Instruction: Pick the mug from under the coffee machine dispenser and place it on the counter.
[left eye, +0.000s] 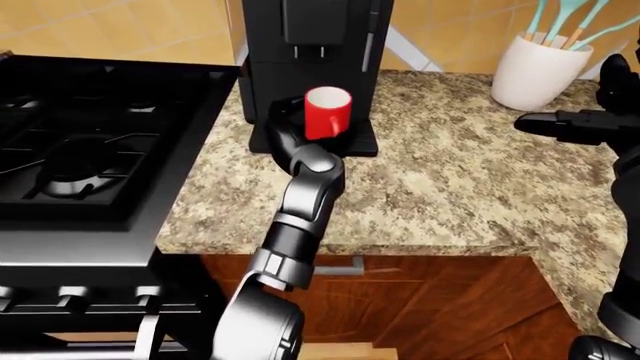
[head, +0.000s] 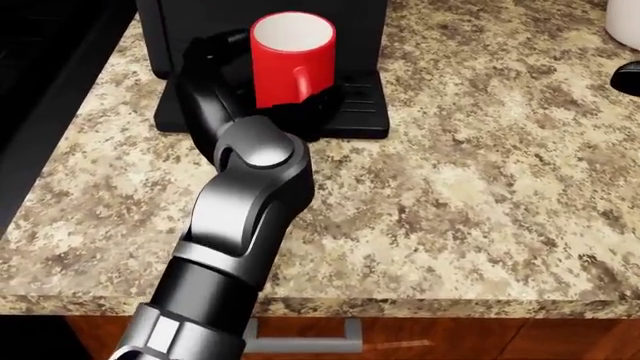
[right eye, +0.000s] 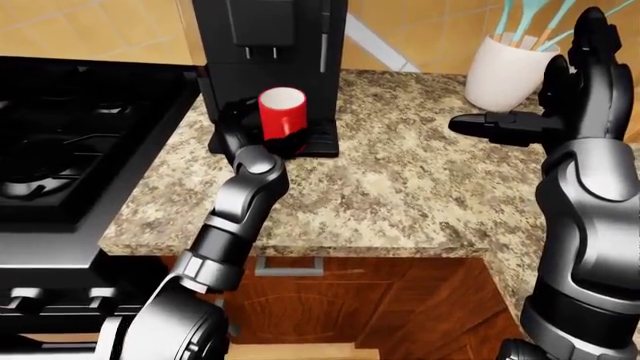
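Red mug, white inside, upright over the drip tray of the black coffee machine, below the dispenser; whether lifted clear of the tray cannot be told. Handle turned toward the near side. Clasped by the left hand, dark fingers wrapped round the lower body from the left and near sides. Left arm stretched up from the bottom of the head view across the speckled granite counter. Well to the right, right hand raised above the counter, fingers spread apart, nothing in it. Beyond it, a white utensil holder with teal handles. Left of the machine, a black gas stove. Below the counter edge, brown wooden cabinets.
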